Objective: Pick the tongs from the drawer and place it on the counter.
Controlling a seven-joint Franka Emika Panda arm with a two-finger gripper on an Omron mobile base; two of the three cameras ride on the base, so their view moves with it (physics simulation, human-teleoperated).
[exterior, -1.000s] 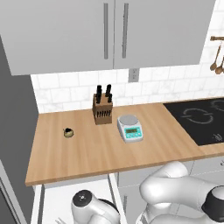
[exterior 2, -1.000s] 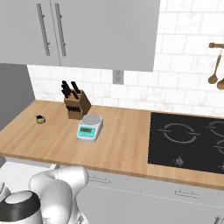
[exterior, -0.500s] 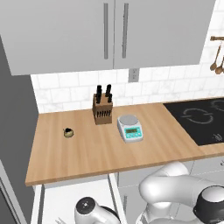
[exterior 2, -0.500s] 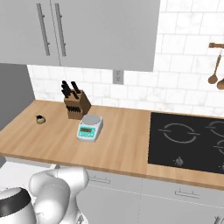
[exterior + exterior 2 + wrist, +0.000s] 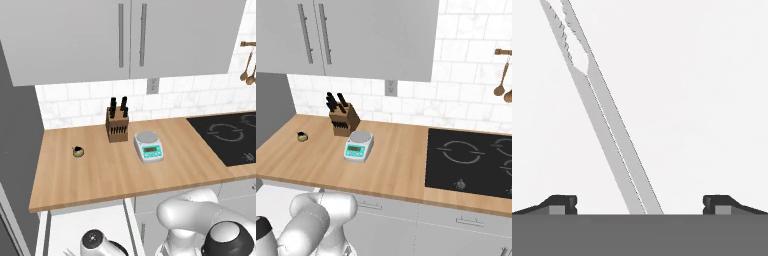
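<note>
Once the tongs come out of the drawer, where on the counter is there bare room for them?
The counter is bare along its front edge, before the small cup and the scale. It is also bare between the scale and the cooktop. The knife block and the scale stand close together.

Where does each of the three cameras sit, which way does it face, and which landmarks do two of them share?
Left base view: behind the arm's left, looking down over the counter and open drawer; arm at lower right.
Right base view: behind its right, same counter; arm at lower left.
Hand view: on the hand, facing the tongs, between the open tool fingertips.
Both base views share the knife block and scale.
</note>
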